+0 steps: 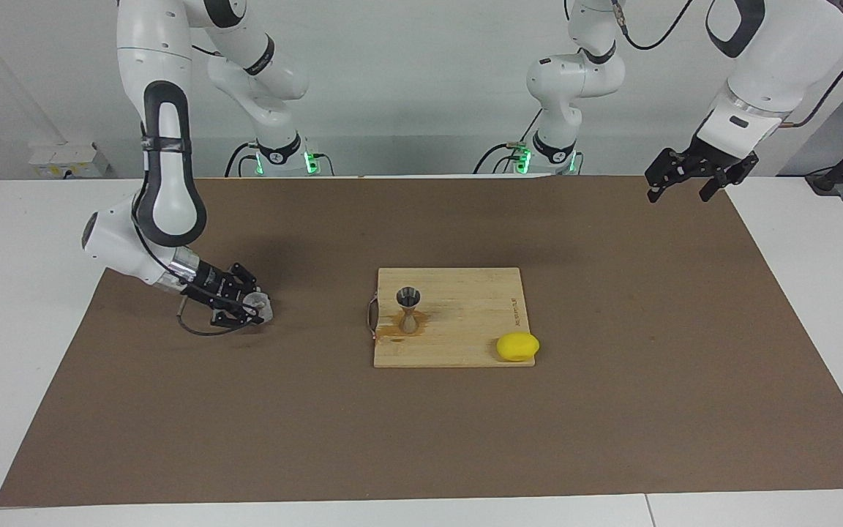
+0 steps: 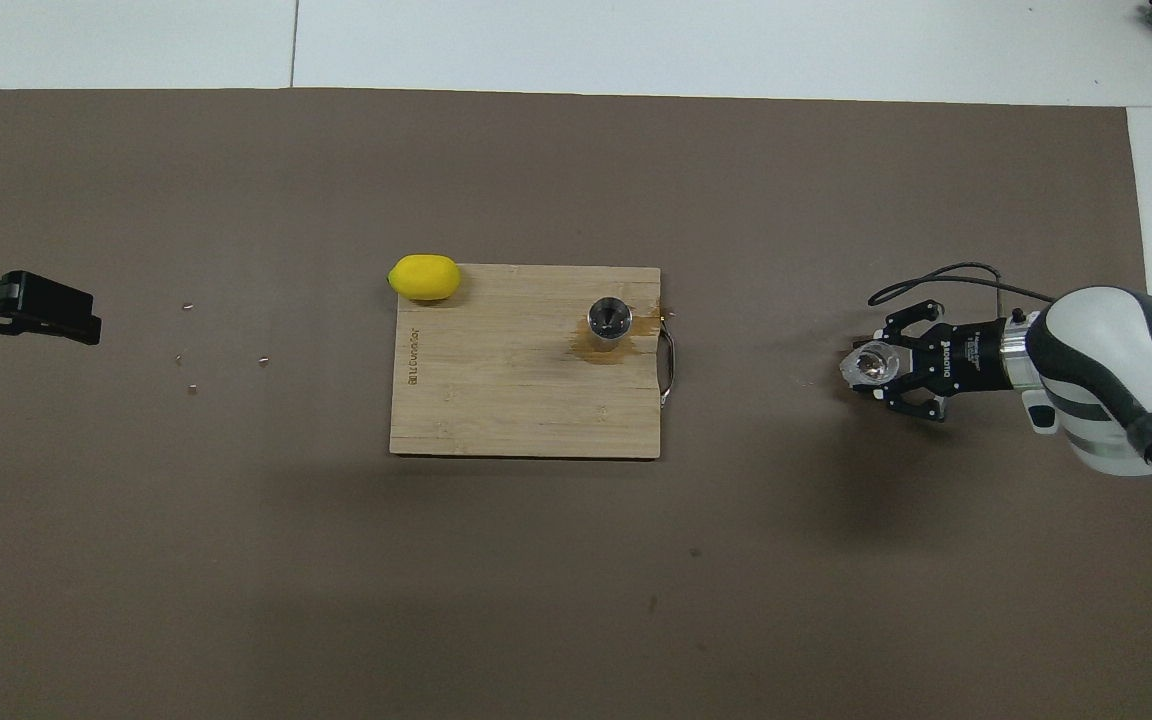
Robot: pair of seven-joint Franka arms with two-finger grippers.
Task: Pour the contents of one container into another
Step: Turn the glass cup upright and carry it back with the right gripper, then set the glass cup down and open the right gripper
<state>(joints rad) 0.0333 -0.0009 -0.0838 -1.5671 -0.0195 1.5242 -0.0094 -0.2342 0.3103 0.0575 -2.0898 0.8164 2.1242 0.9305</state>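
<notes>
Facing view shows the right gripper (image 1: 255,307) low over the brown mat (image 1: 612,410), toward the right arm's end of the table, with its fingers clamped on the small glass tumbler (image 1: 260,306). The tumbler is well apart from the wooden board (image 1: 465,344), and I cannot tell if its base touches the mat or is just above it. The metal jigger (image 1: 409,310) stands upright on the board, near the edge with the metal handle (image 1: 372,316), and a brown wet stain (image 1: 392,333) lies around its foot. A yellow lemon (image 1: 517,346) rests at the board's corner. The left gripper (image 1: 692,176) waits high over the mat's edge at the left arm's end, fingers apart and holding nothing. I think the pouring is probably done and the glass is being put down. The risks I see: if the fingers release while the tumbler is tilted or not yet on the mat, it may fall over and roll, because it is small and smooth. If the gripper pulls away sideways, a finger may catch the rim and drag the glass. The thin cable loop (image 2: 936,275) near the gripper could also brush it.
</notes>
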